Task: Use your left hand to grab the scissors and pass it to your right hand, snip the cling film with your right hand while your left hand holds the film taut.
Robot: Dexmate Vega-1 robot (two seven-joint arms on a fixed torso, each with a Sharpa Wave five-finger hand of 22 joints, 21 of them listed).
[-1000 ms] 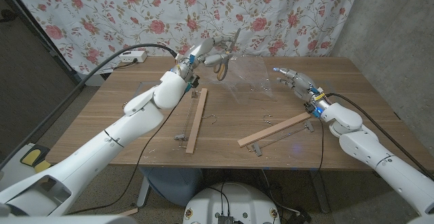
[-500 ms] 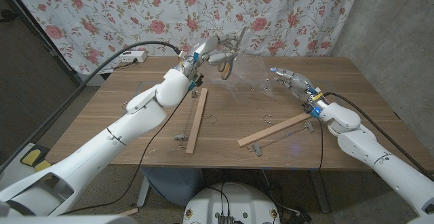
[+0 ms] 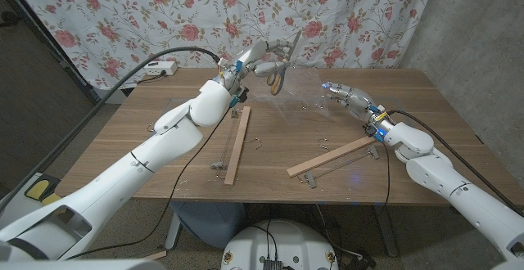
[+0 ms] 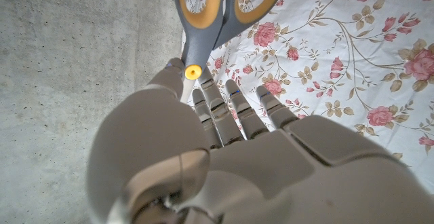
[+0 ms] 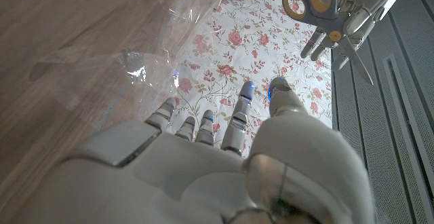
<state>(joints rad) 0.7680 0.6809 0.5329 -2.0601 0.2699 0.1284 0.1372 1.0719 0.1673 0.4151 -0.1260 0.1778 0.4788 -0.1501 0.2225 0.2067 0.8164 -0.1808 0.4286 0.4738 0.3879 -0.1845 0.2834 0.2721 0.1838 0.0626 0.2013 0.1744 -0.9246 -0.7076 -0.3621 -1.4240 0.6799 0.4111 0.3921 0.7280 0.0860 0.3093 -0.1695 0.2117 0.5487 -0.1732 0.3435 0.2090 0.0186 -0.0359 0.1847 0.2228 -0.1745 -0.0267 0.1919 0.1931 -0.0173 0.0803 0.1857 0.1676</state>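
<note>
Head view: the left hand [image 3: 255, 55] holds the scissors [image 3: 278, 65] aloft above the far side of the wooden table [image 3: 123, 151], pinching them near the pivot, handles hanging down. Over the last second this hand has carried the scissors slightly rightward, and the right hand [image 3: 348, 96], fingers spread and holding nothing, has reached a little further toward them; the two remain apart. The hand-over is judged to be approaching but not yet made.

Left wrist view: orange-and-grey handles [image 4: 224, 7] project beyond the fingers [image 4: 217, 105], with the yellow pivot at the thumb tip.

Right wrist view: the scissors appear ahead of the spread fingers [image 5: 237, 119].

The cling film [image 3: 307, 90] lies between the hands, crumpled and partly raised off the table; its exact extent is hard to make out, being transparent. Two wooden strips [image 3: 237, 143] lie on the table nearer the robot. No container is visible in any view.
</note>
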